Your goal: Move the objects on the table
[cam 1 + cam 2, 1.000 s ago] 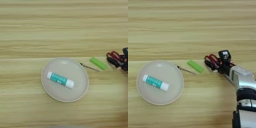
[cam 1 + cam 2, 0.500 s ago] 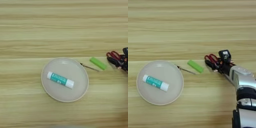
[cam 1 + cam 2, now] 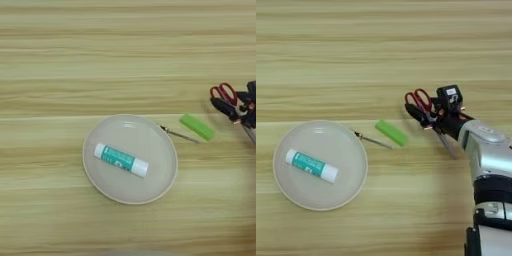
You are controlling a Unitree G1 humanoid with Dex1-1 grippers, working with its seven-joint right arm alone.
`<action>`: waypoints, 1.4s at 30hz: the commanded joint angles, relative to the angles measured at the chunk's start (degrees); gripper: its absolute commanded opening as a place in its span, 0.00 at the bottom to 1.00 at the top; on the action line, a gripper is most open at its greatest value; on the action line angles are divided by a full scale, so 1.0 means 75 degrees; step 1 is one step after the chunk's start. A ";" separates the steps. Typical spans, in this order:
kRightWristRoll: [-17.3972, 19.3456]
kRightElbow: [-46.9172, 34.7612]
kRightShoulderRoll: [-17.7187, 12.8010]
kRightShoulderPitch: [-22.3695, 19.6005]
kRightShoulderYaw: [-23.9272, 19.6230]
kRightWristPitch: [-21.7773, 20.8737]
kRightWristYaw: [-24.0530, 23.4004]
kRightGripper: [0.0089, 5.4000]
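Plate (image 3: pixel 286 185) at left on table (image 3: pixel 384 50), glue stick (image 3: pixel 311 165) lying in it. Thin metal pin (image 3: pixel 373 141) beside plate rim. Green block (image 3: pixel 391 132) just right of pin. Scissors (image 3: pixel 418 100) further right, red handles gripped by end effector (image 3: pixel 428 116), fingers closed on them.

A: What does the robot's arm look like?

B: The forearm (image 3: pixel 487 152) is a smooth silver shell, rounded and faintly glossy. Below it come black ring-like joint bands, then another pale silver section.

A: And ahead of the forearm?

B: The gripper (image 3: pixel 423 116) is black, with slim dark fingers. Just behind them sits a small boxy black block (image 3: pixel 450 94) with a light marking on top.
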 commanded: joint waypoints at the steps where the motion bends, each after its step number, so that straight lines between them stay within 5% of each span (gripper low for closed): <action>1: 0.0151 -0.0892 -0.0240 -0.0229 -0.0140 0.0093 -0.0137 0.71; 25: 0.0778 -0.3795 -0.0063 0.1157 0.0331 0.0377 0.1049 0.71; 42: 0.0790 -0.4458 -0.0296 0.2135 0.0369 0.0032 0.1803 0.71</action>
